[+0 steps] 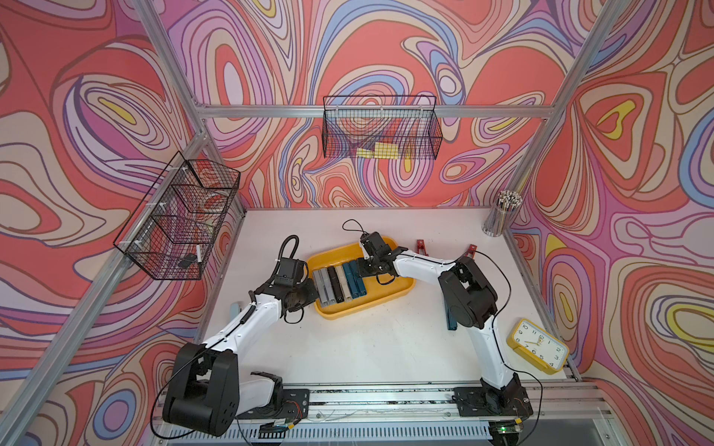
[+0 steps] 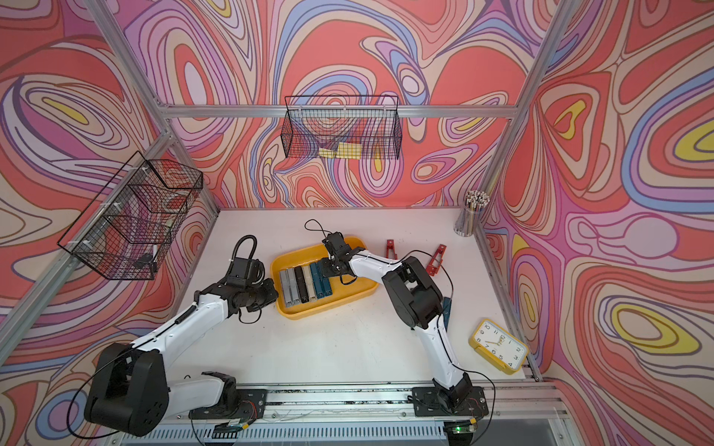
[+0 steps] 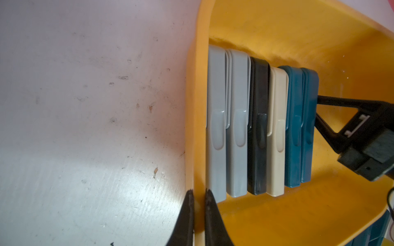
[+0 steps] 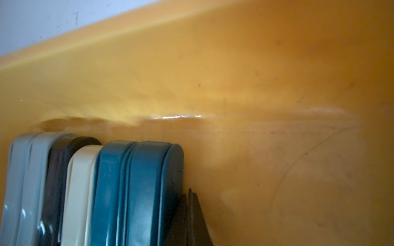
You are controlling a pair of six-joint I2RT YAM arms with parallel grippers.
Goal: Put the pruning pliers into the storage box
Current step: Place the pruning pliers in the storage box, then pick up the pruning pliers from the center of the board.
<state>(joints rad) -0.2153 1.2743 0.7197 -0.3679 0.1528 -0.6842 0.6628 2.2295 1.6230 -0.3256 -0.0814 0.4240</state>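
Nearest, a yellow rectangular clock (image 1: 539,346) is resting at the white tabletop's (image 1: 367,347) right edge; numerals such as 12, 4 and 9 are showing legibly. Beyond it, a slim teal pruning plier (image 1: 450,316) is lying loose under the right arm. Mid-tabletop, the shallow yellow plastic storage box (image 1: 390,295) is holding six slim plastic pruning pliers (image 3: 259,138) side by side: two grey, one black, one beige, two teal. The left hand (image 3: 198,191) is pinching the box's rim wall beside the grey ones. The right hand (image 4: 189,196), fingers pressed together, is touching the outermost teal one. Farther back, a red cut-out pruning plier (image 2: 390,248) and another red one (image 2: 436,260) are lying outside the box. Farthest, a clear cup of white-tipped sticks (image 1: 502,216) is standing.
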